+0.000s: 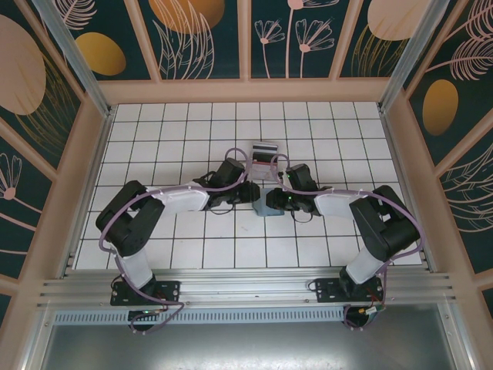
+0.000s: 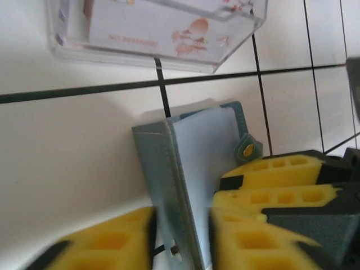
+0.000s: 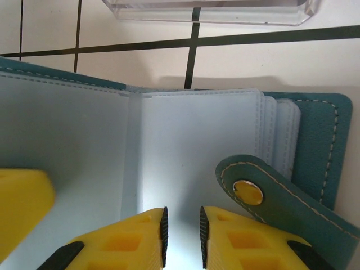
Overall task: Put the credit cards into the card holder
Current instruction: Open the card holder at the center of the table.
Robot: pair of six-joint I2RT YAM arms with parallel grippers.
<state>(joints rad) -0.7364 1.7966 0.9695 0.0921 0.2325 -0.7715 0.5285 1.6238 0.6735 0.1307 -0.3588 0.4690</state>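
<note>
Teal stitched card holder (image 1: 267, 206) open on white tiled table (image 1: 154, 139), mid-floor between both arm tips, on near side of clear plastic stand (image 2: 236, 48). Credit cards (image 2: 146, 28) upright in stand, apart from holder. Left gripper (image 2: 181, 228) straddles raised cover, fingers close on either side; blurred, cannot tell if pinching. Right gripper (image 3: 183, 230) over pale blue sleeves beside snap tab (image 3: 248, 192), jaws nearly together, thin slit; hold on sleeve unclear.
</note>
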